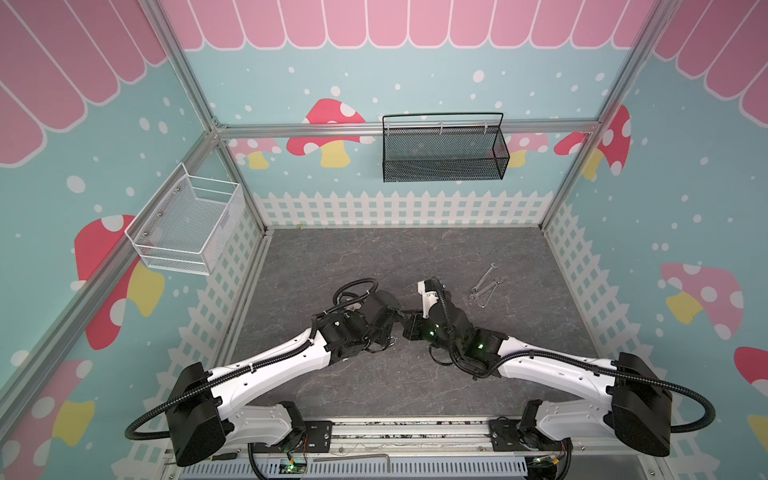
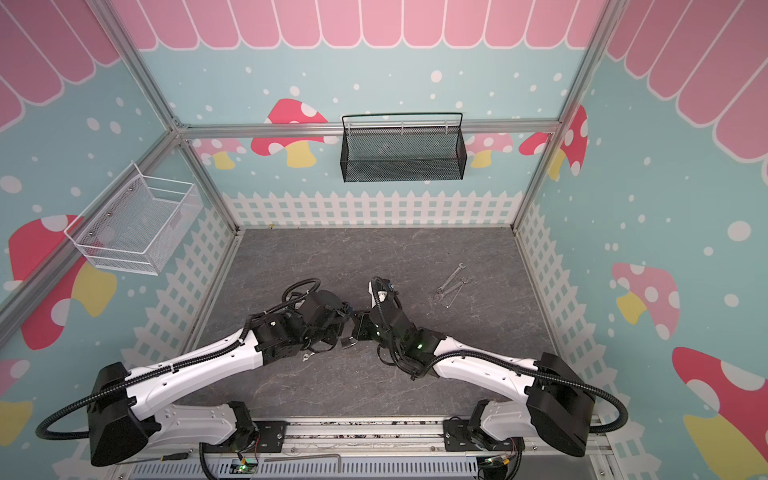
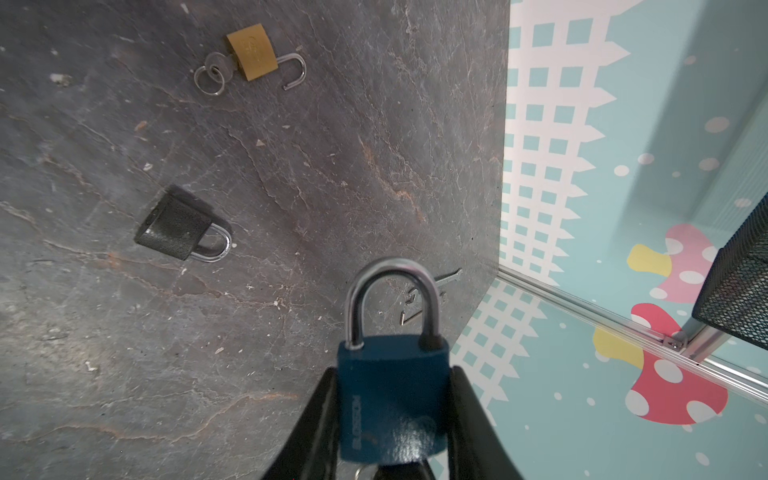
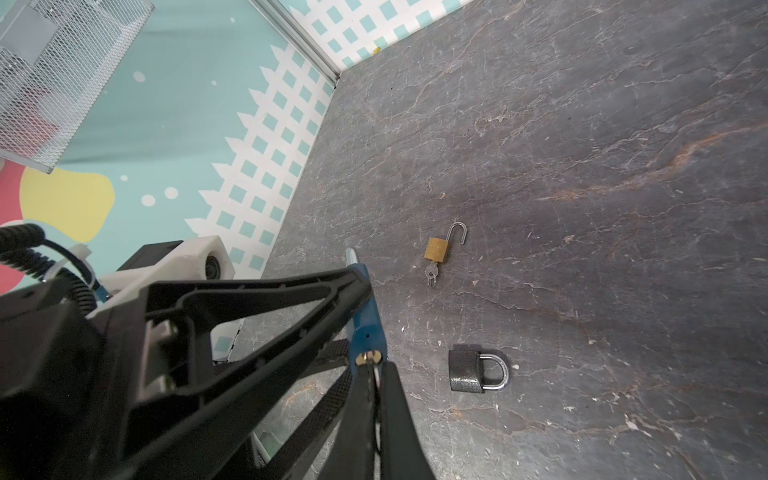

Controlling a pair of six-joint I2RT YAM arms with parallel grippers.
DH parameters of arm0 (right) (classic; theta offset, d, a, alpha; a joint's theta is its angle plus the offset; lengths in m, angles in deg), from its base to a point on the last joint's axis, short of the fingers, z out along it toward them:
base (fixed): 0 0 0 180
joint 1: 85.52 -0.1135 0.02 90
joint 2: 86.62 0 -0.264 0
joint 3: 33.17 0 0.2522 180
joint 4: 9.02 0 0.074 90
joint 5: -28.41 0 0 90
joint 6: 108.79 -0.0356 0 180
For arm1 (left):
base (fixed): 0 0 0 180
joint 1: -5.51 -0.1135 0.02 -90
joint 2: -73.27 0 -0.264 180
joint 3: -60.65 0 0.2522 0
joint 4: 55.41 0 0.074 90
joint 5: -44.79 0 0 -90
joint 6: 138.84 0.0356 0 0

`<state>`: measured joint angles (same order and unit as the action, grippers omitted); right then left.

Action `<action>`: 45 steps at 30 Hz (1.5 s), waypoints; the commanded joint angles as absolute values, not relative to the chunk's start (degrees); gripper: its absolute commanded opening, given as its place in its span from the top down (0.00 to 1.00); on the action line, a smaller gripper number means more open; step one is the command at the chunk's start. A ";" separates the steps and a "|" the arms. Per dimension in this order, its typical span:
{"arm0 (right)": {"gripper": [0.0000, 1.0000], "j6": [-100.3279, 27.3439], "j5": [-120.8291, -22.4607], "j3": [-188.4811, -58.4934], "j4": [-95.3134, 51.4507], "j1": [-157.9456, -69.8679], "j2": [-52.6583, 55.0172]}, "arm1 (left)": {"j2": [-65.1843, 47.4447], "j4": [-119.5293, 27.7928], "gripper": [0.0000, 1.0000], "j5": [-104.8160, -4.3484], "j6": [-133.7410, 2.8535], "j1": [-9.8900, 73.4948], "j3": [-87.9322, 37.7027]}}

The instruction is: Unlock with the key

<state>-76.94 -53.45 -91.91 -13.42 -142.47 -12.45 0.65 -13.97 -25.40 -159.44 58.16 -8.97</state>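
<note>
Nearby lie a black padlock (image 3: 178, 226), opened brass padlock (image 3: 252, 52) and wrenches (image 1: 484, 286).

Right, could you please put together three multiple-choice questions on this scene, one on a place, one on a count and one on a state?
1. Where is the blue padlock?
A. flat on the tabletop
B. in a wall basket
C. clamped in the left gripper

2. How many padlocks show in the left wrist view?
A. two
B. three
C. four

3. How does the brass padlock stand?
A. shackle swung open
B. shackle closed
C. shackle missing

Answers:
1 C, since the black fingers press on both its sides.
2 B, since there is the blue one, the brass one and a black padlock.
3 A, since one end of the shackle hangs free of the body.
</note>
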 commanded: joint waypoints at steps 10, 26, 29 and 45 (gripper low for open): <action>1.00 -96.33 -68.59 -89.95 4.81 -138.80 -11.69 | 1.98 -24.46 1.00 -35.09 -157.36 61.41 -8.78; 1.00 -108.13 -70.44 -86.62 9.45 -136.91 -12.80 | 1.93 -30.93 1.00 -33.21 -160.28 61.42 -5.14; 1.00 -110.16 -71.11 -85.68 9.98 -136.58 -13.17 | 2.08 -31.12 1.00 -33.25 -160.29 61.45 -5.31; 1.00 -116.34 -72.84 -83.68 13.56 -135.34 -16.02 | 3.36 -35.26 1.00 -33.86 -160.31 61.24 -3.31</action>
<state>-113.33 -67.70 -82.57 2.80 -134.25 -14.15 2.12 -28.26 -24.39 -158.77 58.46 -2.28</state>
